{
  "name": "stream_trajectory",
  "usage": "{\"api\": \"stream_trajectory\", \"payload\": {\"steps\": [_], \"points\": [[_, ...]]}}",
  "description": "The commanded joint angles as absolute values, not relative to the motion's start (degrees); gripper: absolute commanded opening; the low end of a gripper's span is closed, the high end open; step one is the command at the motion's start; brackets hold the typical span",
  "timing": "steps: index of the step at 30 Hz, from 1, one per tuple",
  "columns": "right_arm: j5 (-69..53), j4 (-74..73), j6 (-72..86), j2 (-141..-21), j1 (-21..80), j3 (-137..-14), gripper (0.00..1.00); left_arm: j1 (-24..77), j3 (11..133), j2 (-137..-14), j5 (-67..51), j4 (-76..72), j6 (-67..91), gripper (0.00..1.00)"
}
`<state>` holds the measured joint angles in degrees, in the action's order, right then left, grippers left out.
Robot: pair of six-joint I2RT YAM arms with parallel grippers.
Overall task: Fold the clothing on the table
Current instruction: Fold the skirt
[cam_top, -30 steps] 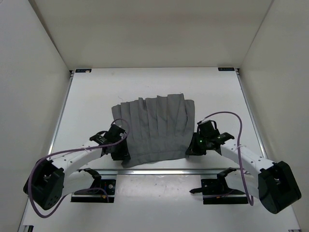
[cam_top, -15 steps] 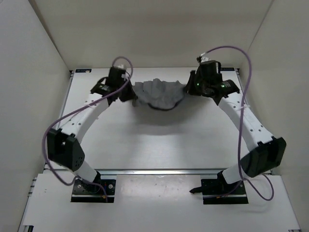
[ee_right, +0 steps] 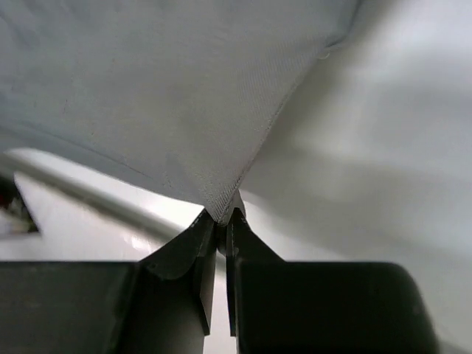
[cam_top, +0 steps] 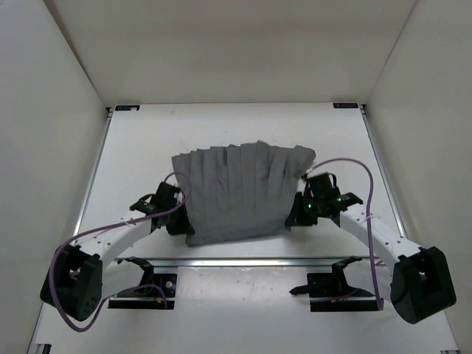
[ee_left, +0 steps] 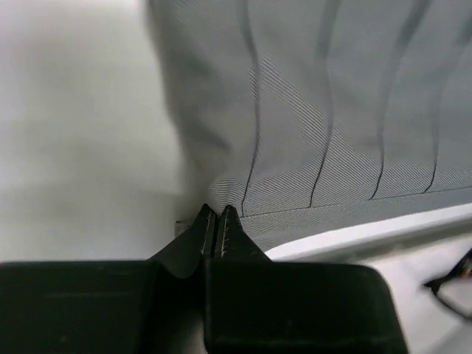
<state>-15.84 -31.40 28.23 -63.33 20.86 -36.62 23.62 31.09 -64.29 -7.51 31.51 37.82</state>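
Grey clothing (cam_top: 240, 190) lies spread across the middle of the table (cam_top: 221, 125), w/ long ridges running far-to-near like pleats. Its far edge is wavy. Its near edge is straight, stretched btwn the two grippers, just beyond the metal rail (cam_top: 243, 259) on the near side. L gripper (cam_top: 179, 220) is at the near-left corner; in the wrist view its jaws are pressed together w/ the hem corner nipped at the tips. R gripper (cam_top: 296, 216) is at the near-right corner, jaws clamped on the pointed fabric corner, cloth fanning away from the tips. Both arms sit low, elbows out to the sides. Purple cables (cam_top: 346, 164) loop off each arm. Fabric is plain, w/ a fine diagonal weave visible close up.
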Motion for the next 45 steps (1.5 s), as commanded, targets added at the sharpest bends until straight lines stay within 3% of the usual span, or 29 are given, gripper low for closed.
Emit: {"api": "stream_trajectory", "payload": {"steps": [1, 4, 7, 13, 17, 23, 27, 31, 32, 33, 34, 35, 36, 38, 40, 45], "points": [[-17.83, -32.17, 31.99, -55.82, 19.25, -30.86, 0.00, 24.16, 25.59, -59.42, -3.87, 35.42, 38.40, 0.00], [-19.07, -34.36, 34.27, -52.56, 20.73, -26.03, 0.00, 28.12, 26.19, -55.73, -3.69, 36.74, 42.09, 0.00], [-19.25, -35.51, 35.77, -50.54, 21.70, -25.66, 0.01, 25.94, 25.93, -54.76, -5.44, 37.79, 41.05, 0.00], [-21.19, -33.13, 35.16, -56.59, 19.25, -27.23, 0.00, 25.66, 27.77, -57.21, -4.22, 38.41, 40.43, 0.01], [-16.89, -36.99, 35.50, -58.97, 23.45, -29.61, 0.00, 27.33, 28.56, -58.01, -2.82, 41.30, 40.61, 0.03], [-19.59, -41.57, 38.14, -53.36, 24.87, -27.06, 0.00, 27.16, 28.03, -53.27, -6.41, 43.68, 41.31, 0.00], [-22.66, -45.26, 32.98, -55.54, 18.75, -38.21, 0.00, 22.17, 38.73, -57.29, -8.78, 45.09, 38.60, 0.00], [-26.45, -43.17, 23.84, -75.02, 8.02, -60.87, 0.00, 14.69, 60.61, -76.34, -9.15, 43.24, 33.06, 0.00], [-26.11, -43.24, 22.77, -81.76, 6.69, -68.04, 0.01, 14.07, 68.39, -83.60, -9.23, 43.50, 32.70, 0.04], [-26.10, -43.76, 21.89, -88.61, 5.46, -76.21, 0.05, 13.02, 76.21, -91.24, -9.40, 43.94, 31.74, 0.26], [-26.02, -44.47, 21.62, -91.90, 4.75, -80.03, 0.12, 10.92, 80.12, -94.62, -13.06, 44.21, 31.12, 0.39], [-25.23, -44.65, 21.71, -96.98, 4.49, -86.77, 0.24, 10.38, 87.38, -101.27, -15.44, 44.30, 31.11, 0.42], [-23.05, -45.00, 22.32, -99.03, 4.40, -91.53, 0.28, 8.98, 92.24, -106.30, -19.38, 42.99, 32.07, 0.44], [-21.63, -46.75, 22.41, -104.74, 3.52, -96.13, 0.44, 6.69, 95.61, -110.45, -27.91, 37.92, 36.89, 0.54], [-19.70, -46.67, 23.03, -105.03, 3.43, -95.99, 0.45, 5.81, 92.13, -110.57, -31.35, 31.22, 40.41, 0.64], [-18.02, -38.78, 25.13, -97.14, 2.11, -80.11, 0.48, 5.19, 80.80, -104.96, -27.18, 24.96, 38.51, 0.66]]}}
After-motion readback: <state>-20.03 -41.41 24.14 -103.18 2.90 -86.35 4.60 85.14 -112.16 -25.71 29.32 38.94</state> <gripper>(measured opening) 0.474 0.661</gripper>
